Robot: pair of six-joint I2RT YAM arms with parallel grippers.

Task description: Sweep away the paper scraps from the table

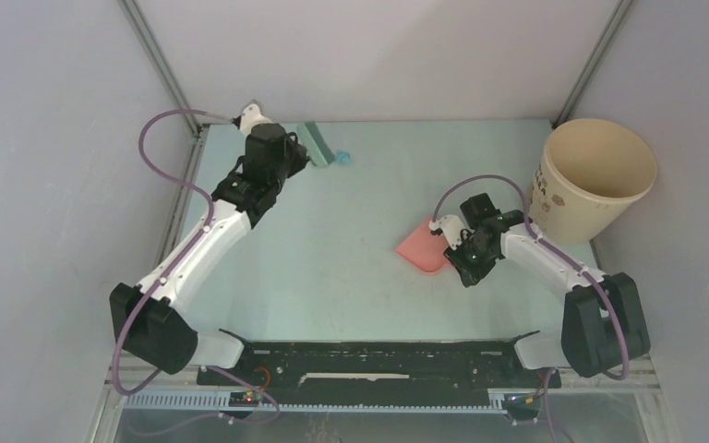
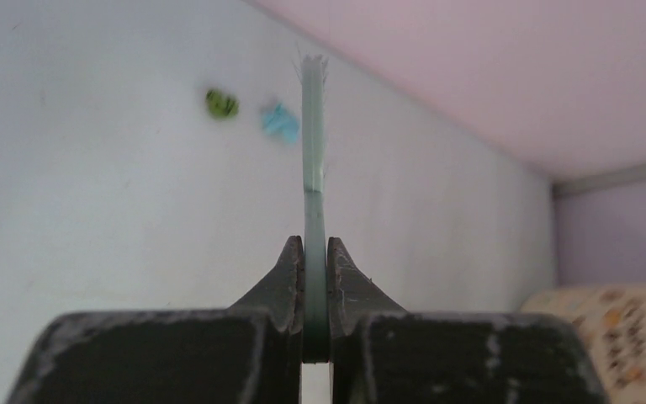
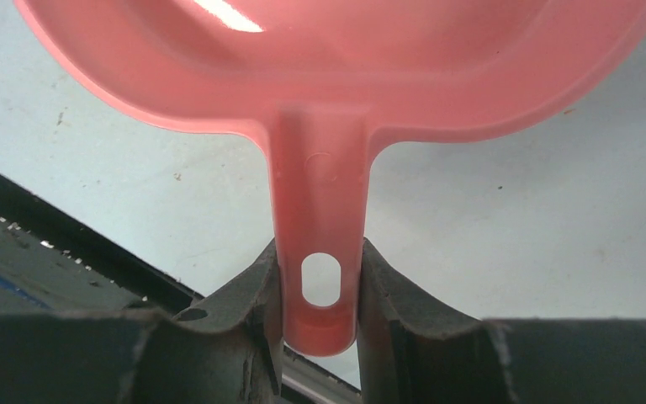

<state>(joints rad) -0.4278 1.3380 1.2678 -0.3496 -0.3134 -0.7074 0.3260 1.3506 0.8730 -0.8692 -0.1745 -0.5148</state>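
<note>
My left gripper is shut on the teal-green hand brush at the far left of the pale mint table; in the left wrist view the brush shows edge-on between my jaws. A light blue paper scrap lies beside the bristles. The left wrist view shows it next to a green scrap, both left of the brush. My right gripper is shut on the handle of the salmon-pink dustpan, right of centre. No scraps show in its pan.
A large beige paper bucket stands at the table's far right corner; it also shows in the left wrist view. Grey walls close in the back and sides. A black rail runs along the near edge.
</note>
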